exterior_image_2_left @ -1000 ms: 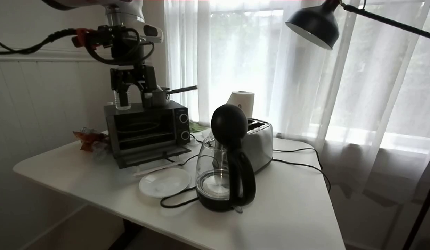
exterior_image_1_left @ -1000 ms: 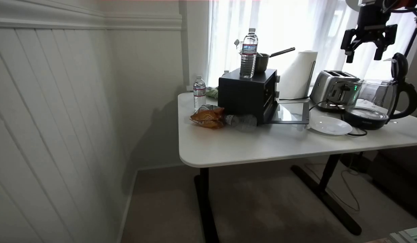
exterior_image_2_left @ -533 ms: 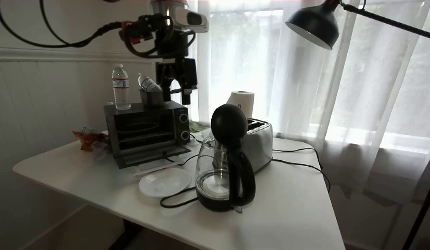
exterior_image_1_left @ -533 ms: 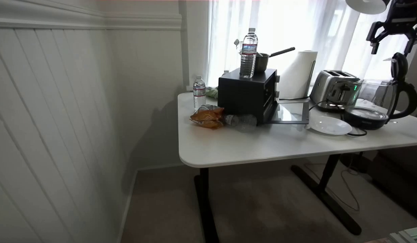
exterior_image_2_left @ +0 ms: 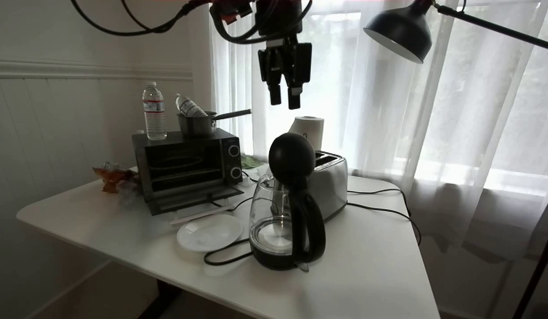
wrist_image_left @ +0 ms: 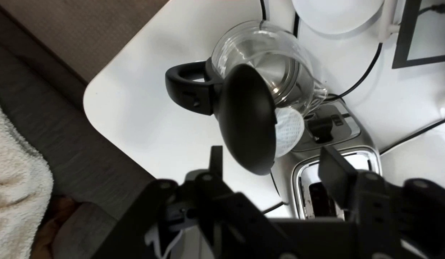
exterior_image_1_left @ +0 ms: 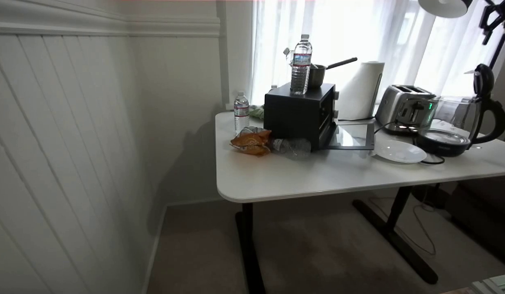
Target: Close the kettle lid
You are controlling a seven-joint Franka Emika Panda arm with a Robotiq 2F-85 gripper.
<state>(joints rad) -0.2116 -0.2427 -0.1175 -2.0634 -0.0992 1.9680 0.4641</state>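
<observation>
Now that the end effector (exterior_image_2_left: 285, 101) has swung across from the toaster oven (exterior_image_2_left: 185, 166), it hangs higher than the kettle (exterior_image_2_left: 274, 221), spread apart and holding nothing. The lid (wrist_image_left: 247, 118) hasn't moved: it stands raised on the side of the handle (exterior_image_2_left: 317, 226), untouched, so the approach looks well along and the closing push not yet begun. The kettle stands upright on the white tabletop (exterior_image_2_left: 367, 266), just beside the toaster (exterior_image_2_left: 333, 186), with a plate (exterior_image_2_left: 209, 232) near. Beyond, sheer curtains (exterior_image_2_left: 344, 88) glow with daylight beside a black lamp (exterior_image_2_left: 400, 33).
</observation>
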